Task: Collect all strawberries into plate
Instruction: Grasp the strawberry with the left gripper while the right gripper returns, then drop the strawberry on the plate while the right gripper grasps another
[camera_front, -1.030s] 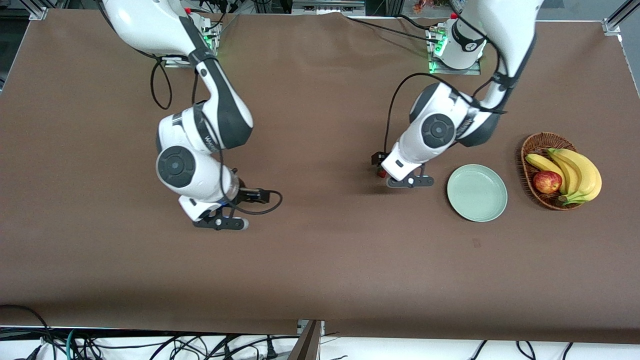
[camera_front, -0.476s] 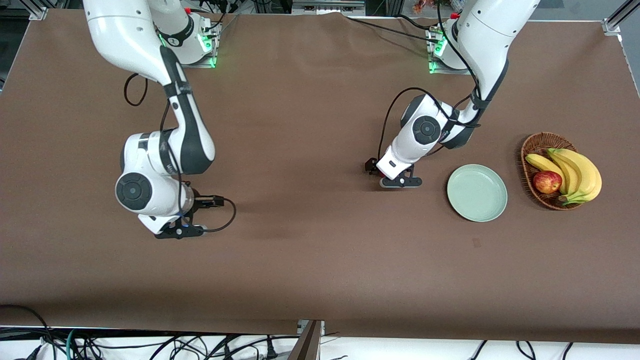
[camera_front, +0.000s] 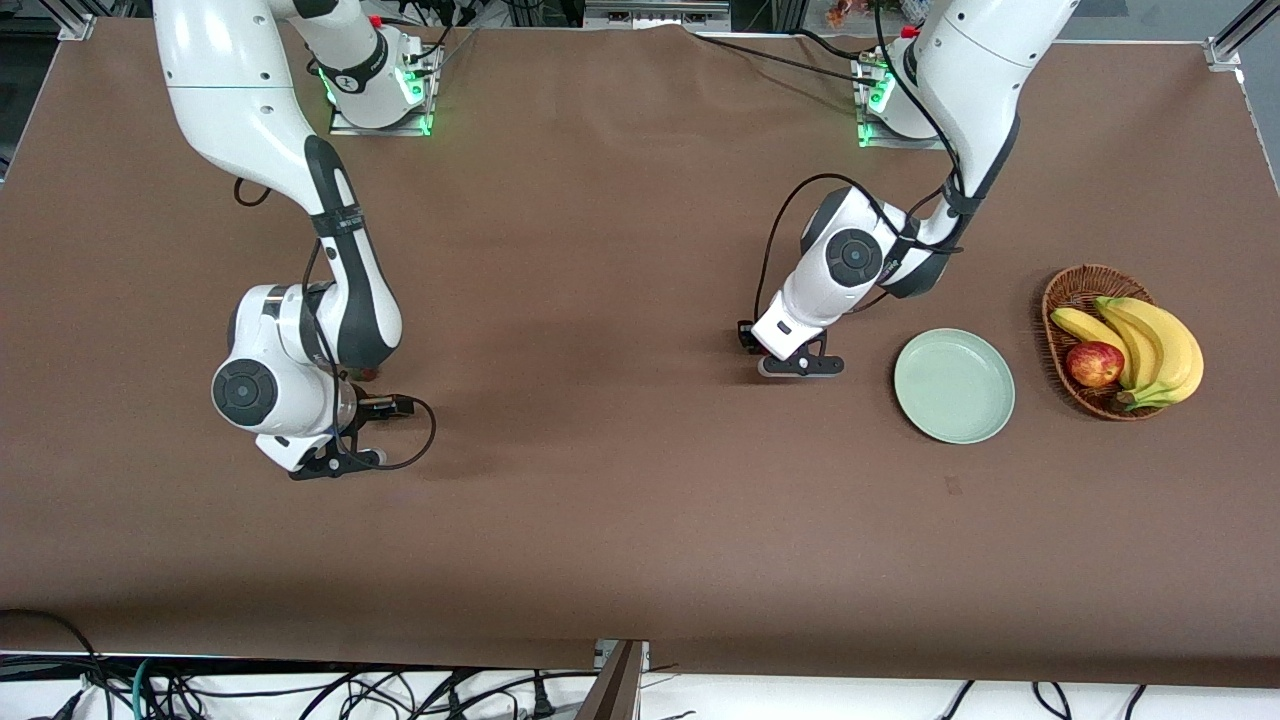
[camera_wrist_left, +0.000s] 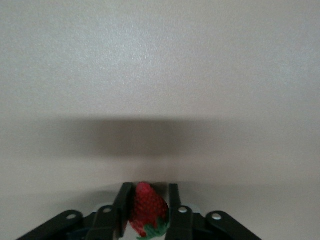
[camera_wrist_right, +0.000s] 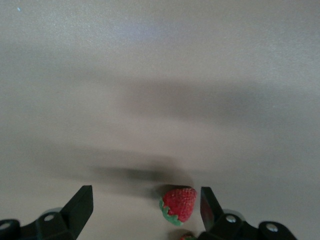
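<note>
- Right gripper (camera_front: 335, 463): low over the table (camera_front: 620, 520), well apart from the plate (camera_front: 954, 386), toward the right arm's end. Fingers (camera_wrist_right: 80, 207) spread wide and released, holding nothing.
- Loose strawberry (camera_wrist_right: 179, 203): lying on the cloth between those spread fingers, close to one of them and with plenty of room to the other; green cap turned toward the wrist. Well apart from the plate.
- Second strawberry (camera_wrist_right: 187, 236): only a red sliver at the edge of the right wrist view, just beside the loose one; cannot tell more.
- Broad stretch of open brown cloth from the right gripper across to the left gripper.
- Left gripper (camera_front: 800, 366): down low over the cloth near the plate, on the side toward the right arm's end, with a strip of cloth showing between it and the rim. Clenched on the gripped strawberry (camera_wrist_left: 147, 207), pinched on both sides, its tip pointing out past the fingertips.
- Plate: flat on the table with its whole rim exposed, touching nothing; open cloth from it down to the table edge nearer the front camera.
- Wicker basket (camera_front: 1062, 300): near the plate toward the left arm's end, a gap between the rims, close to that end's table edge; holds bananas (camera_front: 1160, 345) and a red apple (camera_front: 1094, 364).
</note>
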